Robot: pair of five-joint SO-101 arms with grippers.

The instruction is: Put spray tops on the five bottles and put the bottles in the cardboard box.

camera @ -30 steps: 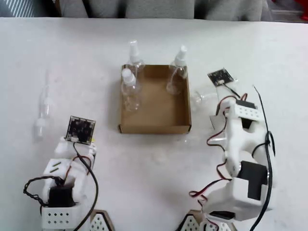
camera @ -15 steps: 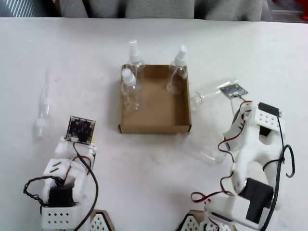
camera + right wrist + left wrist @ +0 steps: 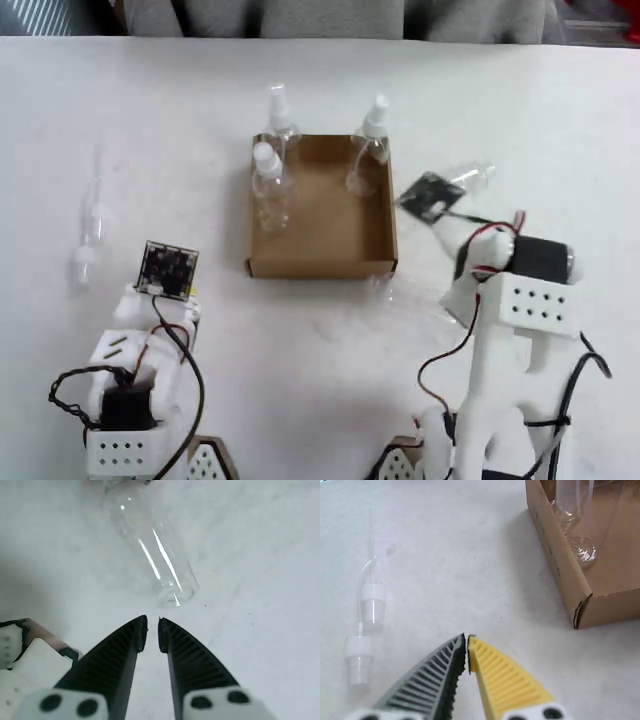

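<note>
Viewed left to right across the white table (image 3: pixel 200 100). At far left I see two loose spray tops lying on their sides with their dip tubes pointing away from the arms: the far spray top (image 3: pixel 93 210) and, just nearer the arms, the near spray top (image 3: pixel 80 268). The left arm (image 3: pixel 125 400) sits folded at the near edge. The left gripper (image 3: pixel 467 642) hangs over bare table between the tops and the box, with its dark and yellow fingers pressed together and nothing between them.

At centre stands the cardboard box (image 3: pixel 320 266), open upward. The left bottle (image 3: pixel 270 195) stands upright inside against the left wall, with a top fitted. The right bottle (image 3: pixel 366 160) stands upright in the far-right corner, also topped. The corner bottle (image 3: pixel 281 120), topped too, rises at the far-left corner, and I cannot tell whether it is inside the box or just behind it.

Right of the box, the right arm (image 3: pixel 510 330) stretches toward the lying bottle (image 3: pixel 472 177), which is clear and rests on its side on the table. The right gripper (image 3: pixel 151 630) is just short of one end of this bottle, not touching it. Its black fingers are almost together, with a thin slit between them, and they hold nothing.
</note>
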